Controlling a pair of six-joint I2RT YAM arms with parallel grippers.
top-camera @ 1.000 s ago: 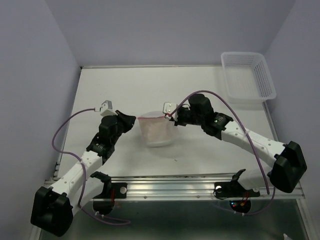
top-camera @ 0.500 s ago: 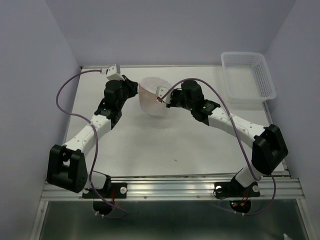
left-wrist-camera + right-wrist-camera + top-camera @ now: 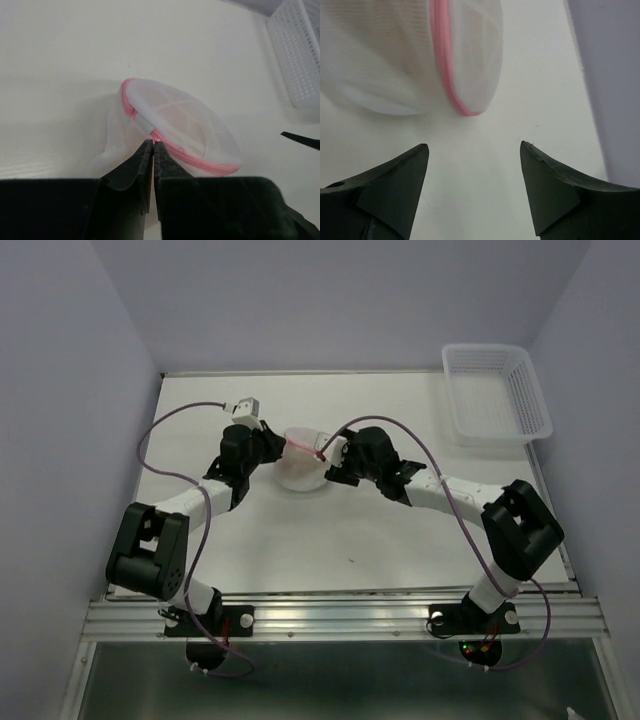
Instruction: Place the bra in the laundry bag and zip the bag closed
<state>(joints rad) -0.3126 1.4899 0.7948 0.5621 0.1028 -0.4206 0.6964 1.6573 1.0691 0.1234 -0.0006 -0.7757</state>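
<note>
You're looking at the laundry bag (image 3: 185,120) showing translucent white mesh with a pink zipper rim (image 3: 200,159). Counter (image 3: 60,50) is reading off-white. Basket (image 3: 535,400) is showing white lattice. Left claw (image 3: 152,146) and right claw (image 3: 472,145) are both showing black. Walls (image 3: 350,300) are coming through pale lavender.

There is one translucent white mesh laundry bag with a pink zipper rim (image 3: 300,468) on the one white bench (image 3: 400,540). One white rectangular plastic lattice basket (image 3: 535,405) stands well apart from that bag, at the far right. Two white-and-black arms flank the bag, the left arm (image 3: 190,502) and the right arm (image 3: 450,495). Each carries one black gripper, so there are two: the left gripper (image 3: 152,146) and the right gripper (image 3: 474,150). There are two purple cables (image 3: 150,440), one along each arm.
</note>
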